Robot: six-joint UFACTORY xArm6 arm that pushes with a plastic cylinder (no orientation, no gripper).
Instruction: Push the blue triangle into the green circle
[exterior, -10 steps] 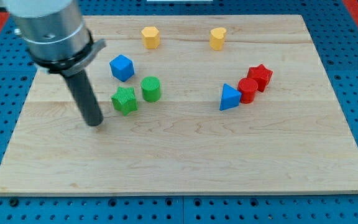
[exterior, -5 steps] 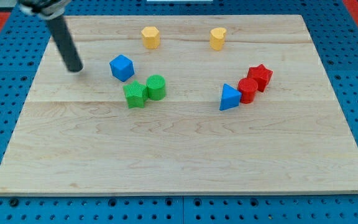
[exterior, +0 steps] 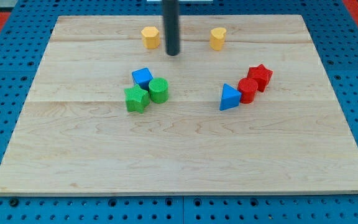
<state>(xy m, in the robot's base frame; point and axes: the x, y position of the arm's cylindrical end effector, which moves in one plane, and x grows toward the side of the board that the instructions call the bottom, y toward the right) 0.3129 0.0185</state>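
The blue triangle [exterior: 230,98] lies right of the board's middle, touching a red cylinder [exterior: 248,90]. The green circle, a green cylinder [exterior: 158,91], sits left of centre, pressed against a green star-shaped block [exterior: 136,99] and a blue cube [exterior: 143,77]. My tip [exterior: 173,53] is near the view's top, between the two yellow blocks, above and slightly right of the green cylinder and well left of the blue triangle. It touches no block.
A yellow hexagonal block [exterior: 150,37] sits just left of my tip and a yellow heart-like block [exterior: 217,38] to its right. A red star [exterior: 260,76] touches the red cylinder. The wooden board [exterior: 179,155] lies on a blue pegboard.
My tip went from the board's left side up and across to the top centre. The blue cube slid right and down against the green cylinder; the green star and cylinder shifted slightly right.
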